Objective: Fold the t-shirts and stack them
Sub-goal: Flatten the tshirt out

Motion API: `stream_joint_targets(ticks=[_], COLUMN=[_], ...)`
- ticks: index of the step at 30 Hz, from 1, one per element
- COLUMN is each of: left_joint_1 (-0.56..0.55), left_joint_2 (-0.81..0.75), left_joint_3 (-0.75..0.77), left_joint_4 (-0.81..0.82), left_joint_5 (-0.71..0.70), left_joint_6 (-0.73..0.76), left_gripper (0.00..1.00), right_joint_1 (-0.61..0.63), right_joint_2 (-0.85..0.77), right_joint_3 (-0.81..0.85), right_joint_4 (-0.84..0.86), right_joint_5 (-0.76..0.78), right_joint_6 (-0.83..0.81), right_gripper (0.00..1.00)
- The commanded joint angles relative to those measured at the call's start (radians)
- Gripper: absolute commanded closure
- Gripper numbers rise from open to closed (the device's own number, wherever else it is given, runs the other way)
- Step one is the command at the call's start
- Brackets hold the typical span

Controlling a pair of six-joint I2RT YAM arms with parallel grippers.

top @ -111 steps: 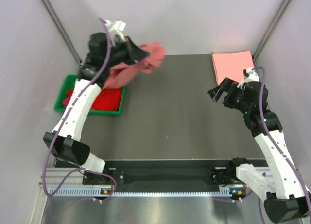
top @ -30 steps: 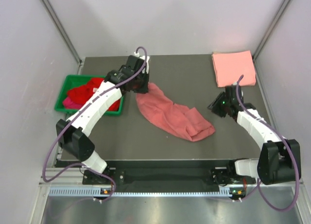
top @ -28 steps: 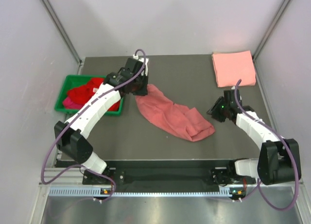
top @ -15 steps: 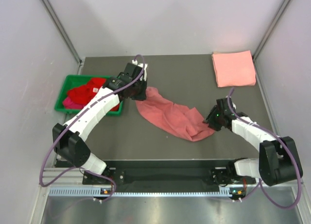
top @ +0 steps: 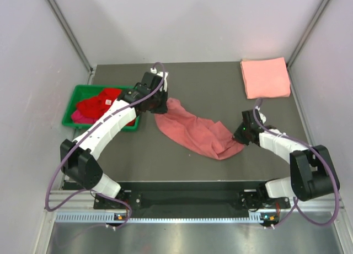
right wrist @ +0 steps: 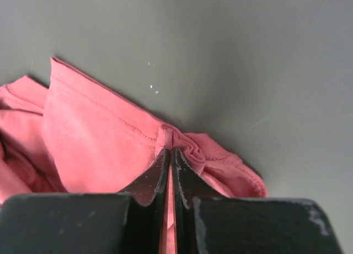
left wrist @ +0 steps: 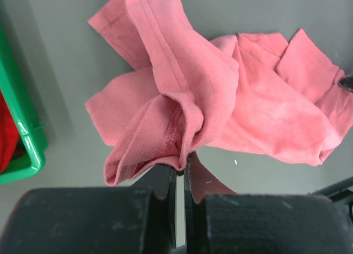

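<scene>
While both grippers pinch opposite ends of the dusty rose-red t-shirt (top: 193,131), the step in hand looks like spreading it flat ahead of folding. The left gripper (left wrist: 181,166) is clenched on a bunched, seamed fold at one end. The cloth rises in a ridge just ahead of its tips and trails away to its right. The right gripper (right wrist: 168,155) is clamped on a puckered bit of hem at the other end, with bare bench (right wrist: 248,55) beyond its tips and the crumpled body of the shirt off to its left. Between the two grippers the shirt lies as a rumpled, twisted band on the bench. Just left of the left gripper sits the green bin (top: 70,108), with more red tees (top: 96,104) heaped in it. Well beyond the right gripper, a salmon pink t-shirt (top: 265,77) lies folded square, seemingly the start of the stack. The next move, as I judge it, calls for lifting together and drawing the ends apart so the twist falls out. The thin hem grip could slip under uneven tension.
</scene>
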Motion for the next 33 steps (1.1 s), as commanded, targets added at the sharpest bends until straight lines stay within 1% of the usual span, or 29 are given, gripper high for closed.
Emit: stream_joint_targets(ticks=[1,2,3,4,5,6,7,8,9,11,13,14,15,16,17,18,19,20,21,22,23,24,25,26,27,28,30,31,33], left_joint_1=[0.001,0.001,0.003,0.004,0.007,0.010,0.010,0.010,0.010,0.010,0.010,0.010,0.012,0.010,0.010,0.009,0.010,0.010,0.010,0.010,0.010,0.010,0.010,0.010,0.010,0.010,0.010,0.010,0.010], left_joint_2=[-0.009,0.000,0.011,0.025,0.060,0.080,0.100,0.131,0.139,0.123,0.084,0.026,-0.010,-0.089,-0.128,-0.166,-0.241,-0.277,-0.309,-0.362,-0.383,-0.400,-0.421,-0.429,-0.433,-0.432,-0.417,-0.392,-0.363], left_joint_3=[0.007,0.018,0.064,0.104,0.151,0.262,0.327,0.389,0.483,0.518,0.469,0.427,0.309,0.241,0.169,0.021,-0.053,-0.203,-0.274,-0.337,-0.441,-0.482,-0.517,-0.561,-0.572,-0.577,-0.562,-0.553,-0.525], left_joint_4=[0.101,0.116,0.129,0.133,0.126,0.112,0.094,0.051,0.038,0.046,0.064,0.080,0.122,0.144,0.169,0.202,0.218,0.233,0.245,0.253,0.244,0.230,0.204,0.192,0.180,0.166,0.124,0.103,0.066], left_joint_5=[-0.043,-0.061,-0.079,-0.122,-0.138,-0.152,-0.170,-0.175,-0.175,-0.156,-0.132,-0.103,-0.077,-0.057,-0.011,0.021,0.041,0.084,0.095,0.095,0.080,0.019,-0.024,-0.055,-0.093,-0.148,-0.219,-0.283,-0.319], left_joint_6=[-0.020,-0.011,-0.005,0.008,0.012,0.014,0.015,0.015,0.015,0.012,-0.006,-0.015,-0.024,-0.046,-0.060,-0.081,-0.122,-0.147,-0.173,-0.213,-0.230,-0.242,-0.256,-0.255,-0.249,-0.232,-0.218,-0.212,-0.210], left_gripper=[1.00,1.00,1.00,1.00,1.00,1.00,1.00,1.00,1.00,1.00,1.00,1.00,1.00,1.00,1.00,1.00,1.00,1.00,1.00,1.00,1.00,1.00,1.00,1.00,0.99,0.99,1.00,1.00,1.00], right_joint_1=[0.013,0.010,-0.003,-0.010,-0.022,-0.028,-0.034,-0.049,-0.056,-0.069,-0.080,-0.089,-0.092,-0.097,-0.108,-0.115,-0.126,-0.141,-0.145,-0.146,-0.148,-0.149,-0.151,-0.151,-0.152,-0.152,-0.154,-0.152,-0.152], right_joint_2=[0.006,0.000,-0.002,-0.003,-0.006,-0.005,-0.003,-0.006,-0.013,-0.034,-0.057,-0.089,-0.108,-0.146,-0.167,-0.189,-0.236,-0.264,-0.293,-0.321,-0.371,-0.396,-0.423,-0.472,-0.493,-0.531,-0.565,-0.600,-0.638], right_joint_3=[0.119,0.162,0.208,0.315,0.374,0.432,0.546,0.599,0.688,0.751,0.796,0.798,0.781,0.767,0.750,0.706,0.678,0.645,0.567,0.525,0.484,0.439,0.351,0.306,0.263,0.185,0.096,0.074,0.017], right_joint_4=[-0.026,-0.051,-0.097,-0.118,-0.141,-0.189,-0.216,-0.239,-0.281,-0.325,-0.350,-0.374,-0.382,-0.393,-0.417,-0.430,-0.442,-0.454,-0.456,-0.457,-0.473,-0.479,-0.479,-0.483,-0.487,-0.491,-0.513,-0.519,-0.531], right_joint_5=[0.145,0.164,0.176,0.196,0.213,0.232,0.259,0.265,0.278,0.295,0.293,0.293,0.293,0.299,0.304,0.307,0.305,0.301,0.295,0.278,0.269,0.250,0.183,0.145,0.106,0.033,-0.023,-0.024,-0.009], right_joint_6=[-0.056,-0.070,-0.100,-0.117,-0.131,-0.157,-0.171,-0.182,-0.209,-0.240,-0.253,-0.257,-0.266,-0.272,-0.276,-0.276,-0.276,-0.276,-0.276,-0.276,-0.269,-0.266,-0.260,-0.245,-0.236,-0.225,-0.191,-0.182,-0.157], right_gripper=[1.00,1.00,1.00,1.00,1.00,1.00,1.00,1.00,1.00,1.00,1.00,1.00,1.00,1.00,1.00,1.00,1.00,1.00,1.00,1.00,1.00,1.00,1.00,1.00,1.00,1.00,1.00,1.00,1.00])
